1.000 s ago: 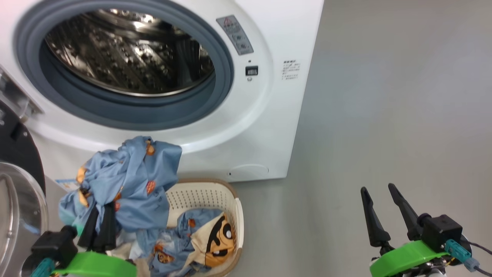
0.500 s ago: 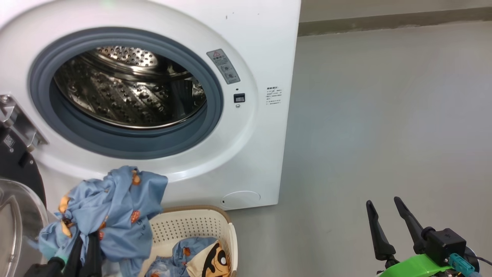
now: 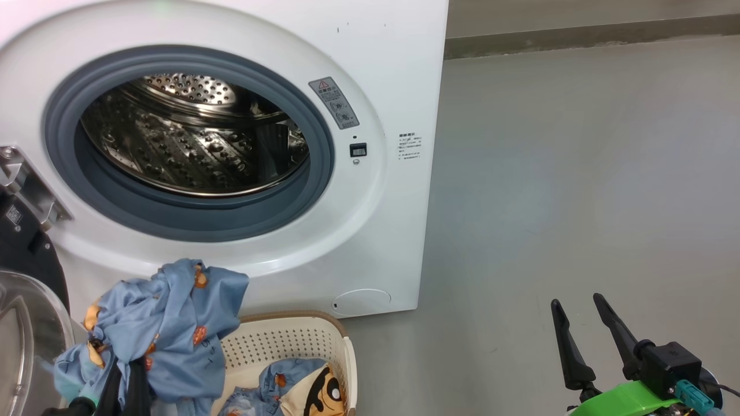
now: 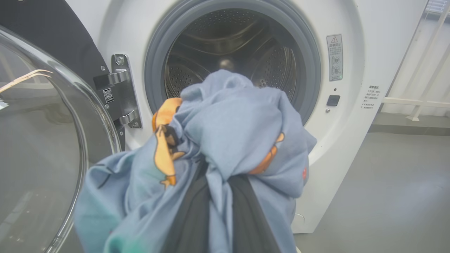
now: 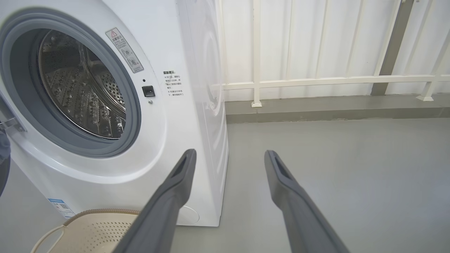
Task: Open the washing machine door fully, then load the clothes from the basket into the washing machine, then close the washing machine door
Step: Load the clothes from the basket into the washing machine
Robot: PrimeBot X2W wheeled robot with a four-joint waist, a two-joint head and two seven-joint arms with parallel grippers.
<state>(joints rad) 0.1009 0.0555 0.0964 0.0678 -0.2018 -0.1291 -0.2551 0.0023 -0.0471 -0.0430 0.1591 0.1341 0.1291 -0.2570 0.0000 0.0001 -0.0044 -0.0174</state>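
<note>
Grey floor (image 3: pixel 578 173); railing (image 5: pixel 316 81) logged by right wrist view; washing machine door (image 3: pixel 23 335) open, left edge; clothes (image 3: pixel 167 312) clamped in left gripper (image 4: pixel 218 182) fingers, lower left, beside basket (image 3: pixel 300 317); right gripper (image 3: pixel 576 301) spread, empty; head camera since raised.

Head view looks down, wrist views level; all share the washing machine (image 3: pixel 399 231)

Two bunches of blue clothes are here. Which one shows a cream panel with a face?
The bunch lying in the basket; the face is orange and black. The other bunch, held in the left gripper, shows blue fabric with orange prints, no face.
</note>
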